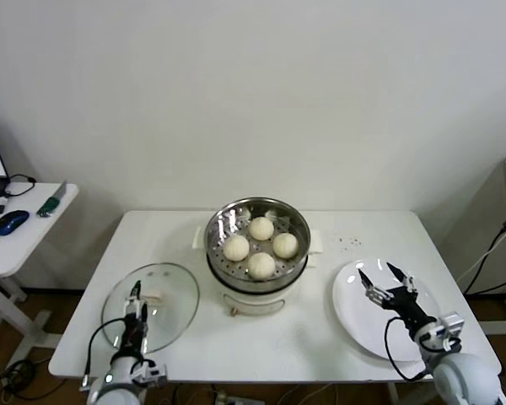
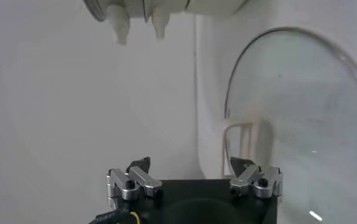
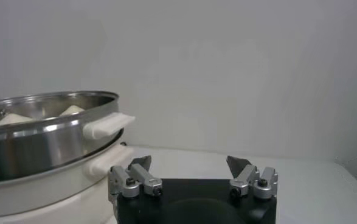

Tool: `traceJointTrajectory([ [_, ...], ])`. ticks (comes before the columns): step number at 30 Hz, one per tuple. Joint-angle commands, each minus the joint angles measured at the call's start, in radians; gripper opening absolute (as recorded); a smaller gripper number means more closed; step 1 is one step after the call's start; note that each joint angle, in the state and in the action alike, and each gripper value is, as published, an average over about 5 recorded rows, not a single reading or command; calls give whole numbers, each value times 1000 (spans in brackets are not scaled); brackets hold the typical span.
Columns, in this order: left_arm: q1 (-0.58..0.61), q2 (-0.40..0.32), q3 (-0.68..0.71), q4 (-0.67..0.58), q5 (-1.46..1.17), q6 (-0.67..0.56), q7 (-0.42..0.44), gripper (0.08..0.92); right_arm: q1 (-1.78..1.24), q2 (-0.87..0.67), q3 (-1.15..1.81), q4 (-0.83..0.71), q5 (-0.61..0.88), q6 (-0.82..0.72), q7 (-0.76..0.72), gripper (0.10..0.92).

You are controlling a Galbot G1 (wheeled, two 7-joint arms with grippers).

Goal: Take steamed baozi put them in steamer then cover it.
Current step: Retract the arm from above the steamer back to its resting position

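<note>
white table (image 1: 261, 337) against a plain pale wall; side desk (image 1: 34, 232) to the left carrying a blue mouse (image 1: 11, 222); shiny perforated steel steamer (image 1: 257, 245) on its white pot base at centre, four smooth cream baozi (image 1: 261, 228) inside; clear glass cover (image 1: 150, 305) lies flat on the table, left of the steamer; left gripper (image 1: 136, 305) over it, fingers parted, empty; right gripper (image 1: 386, 278) spread open above the flat white plate (image 1: 354, 316).
</note>
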Motion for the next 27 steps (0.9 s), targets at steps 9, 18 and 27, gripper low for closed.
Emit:
traceJointTrajectory([
  [9,-124,8,26,150,13,10,-19,823,-21,12,10,-15,-19,16,-11,823],
  [18,-158,18,32,162,-24,5,-49,823,-31,18,5,-22,-53,31,-40,823],
  [27,-161,34,39,183,-31,-22,-37,822,-34,30,-1,-24,-84,32,-70,823],
])
